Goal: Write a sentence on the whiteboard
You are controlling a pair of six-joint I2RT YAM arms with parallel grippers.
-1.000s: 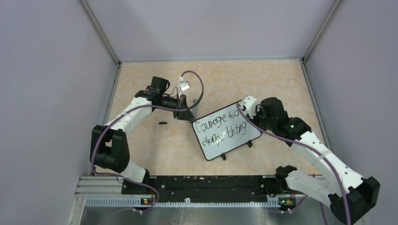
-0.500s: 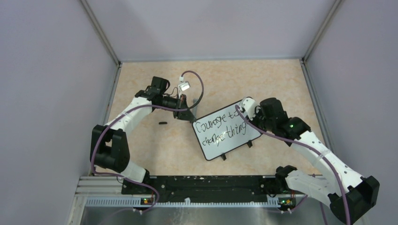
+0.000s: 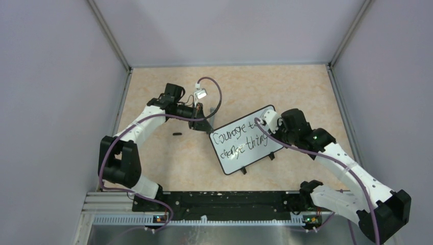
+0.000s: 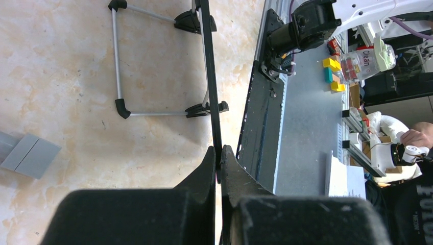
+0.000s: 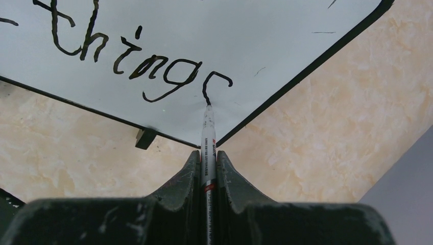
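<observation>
Between the fingers of the right hand (image 5: 208, 155) a thin marker (image 5: 209, 133) is clamped tight. Its tip is pressed on the whiteboard (image 5: 286, 35), at the foot of a small hooked stroke (image 5: 217, 80). That stroke is judged to be the start of the last letter, an "s" after "thing".

To do this step well, the tip should be pressed only lightly on the white face. The curve should be drawn slowly and made small. The black rim (image 5: 306, 70) just beside the tip should not be crossed, since little room is left near that corner.

The left hand (image 4: 218, 159) is shut on the thin edge of the board, so the board can be held steady while the letter is made.

The sentence (image 3: 240, 139) is written in black in two wobbly lines. "Courage" is read on top, with the next word partly hidden by the right arm, and "change thing" is read below.

The whiteboard is turned askew on the bench (image 3: 168, 158), between the two hands, on small black feet (image 5: 145, 138).
</observation>
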